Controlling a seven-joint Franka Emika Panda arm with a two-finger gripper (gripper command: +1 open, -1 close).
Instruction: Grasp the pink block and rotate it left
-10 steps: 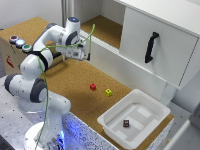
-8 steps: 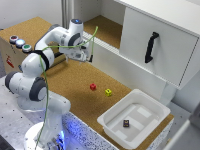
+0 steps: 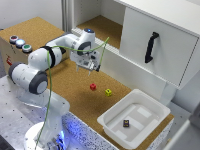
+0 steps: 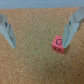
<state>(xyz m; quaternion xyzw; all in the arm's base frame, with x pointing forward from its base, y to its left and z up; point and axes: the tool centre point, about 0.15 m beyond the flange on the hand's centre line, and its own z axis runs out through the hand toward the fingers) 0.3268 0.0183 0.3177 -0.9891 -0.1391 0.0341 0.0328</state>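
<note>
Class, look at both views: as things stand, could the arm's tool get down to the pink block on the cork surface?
Probably yes. The tool hangs open above the pink block, which sits alone on bare cork; the yellow cube stands apart, and nothing lies between.

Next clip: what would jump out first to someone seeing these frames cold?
The white arm reaching over the cork table, its open gripper hanging above the pink block, which lies untouched on the cork. A yellow cube sits apart from the block, toward the exterior view's right. Further toward the exterior view's right, a white bin holds a dark cube.
</note>
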